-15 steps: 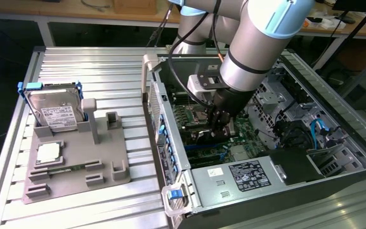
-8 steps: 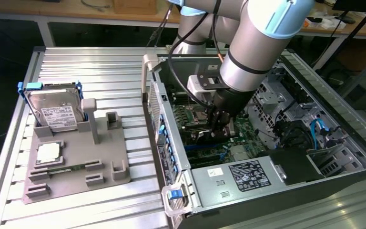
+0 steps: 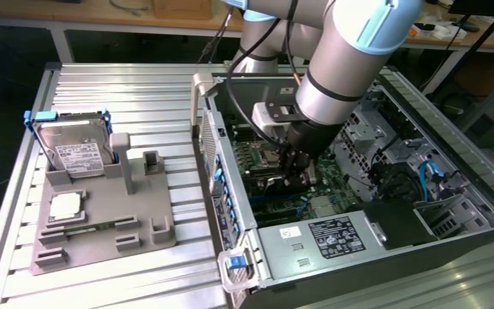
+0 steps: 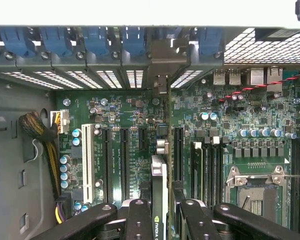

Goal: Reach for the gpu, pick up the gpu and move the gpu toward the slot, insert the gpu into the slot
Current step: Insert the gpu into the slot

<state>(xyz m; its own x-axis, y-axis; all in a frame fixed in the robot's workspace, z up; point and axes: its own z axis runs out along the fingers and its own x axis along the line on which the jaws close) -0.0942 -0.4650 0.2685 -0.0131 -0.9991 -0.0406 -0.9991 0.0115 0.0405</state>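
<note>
**Gpu standing edge-on between the fingers, inside the open computer case**

Gpu (image 4: pixel 159 200) is sitting upright and edge-on in the wrist view, a thin dark card with a small logo near its lower end, and the black fingers (image 4: pixel 139 220) are pinching it from both sides. The gripper (image 4: pixel 160 222) is hanging over the green motherboard (image 4: pixel 125 125), with the card lined up among the long black expansion slots (image 4: pixel 124 162) — whether its edge is touching a slot I cannot tell.

In the exterior view the grey arm (image 3: pixel 350 58) is reaching down into the open computer case (image 3: pixel 453 167), and the gripper (image 3: pixel 297 168) is sitting low among the boards there. The case is also holding a silver power supply (image 3: pixel 337 235) with a white label, blue cables (image 3: pixel 427 177) and an empty processor socket (image 4: pixel 255 192).

To the exterior view's left, a grey fixture tray (image 3: pixel 110 219) is resting on the ribbed metal bench (image 3: pixel 118 84). A silver hard drive (image 3: pixel 77 153) is standing tilted in the tray's far holder — a small square processor chip (image 3: pixel 65 206) is lying flat in the recess just beside it.
</note>
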